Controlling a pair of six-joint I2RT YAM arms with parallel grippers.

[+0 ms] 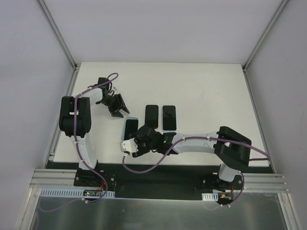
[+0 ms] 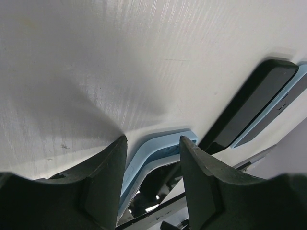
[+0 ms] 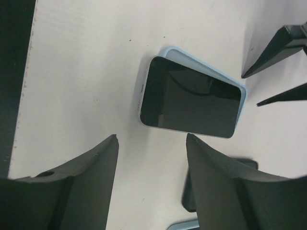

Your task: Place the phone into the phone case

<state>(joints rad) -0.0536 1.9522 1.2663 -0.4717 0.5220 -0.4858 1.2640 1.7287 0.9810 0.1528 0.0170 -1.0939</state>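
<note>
With the phone (image 3: 189, 103) lying slightly askew on the light-blue phone case (image 2: 148, 153) on the surface (image 3: 86, 72), seemingly not yet seated, the right claw (image 3: 152, 139) is hovering released above it and the left claw (image 2: 153, 139) is hanging released at the case's end, so the next move is likely calling for pressing the phone flush.

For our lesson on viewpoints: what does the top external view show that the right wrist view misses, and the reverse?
Only top external: the left arm and right arm whole, one dark phone beside another. Only right wrist: the blue case's rim showing along just two edges of the phone. Shared: phone on case, left gripper, white table.
</note>
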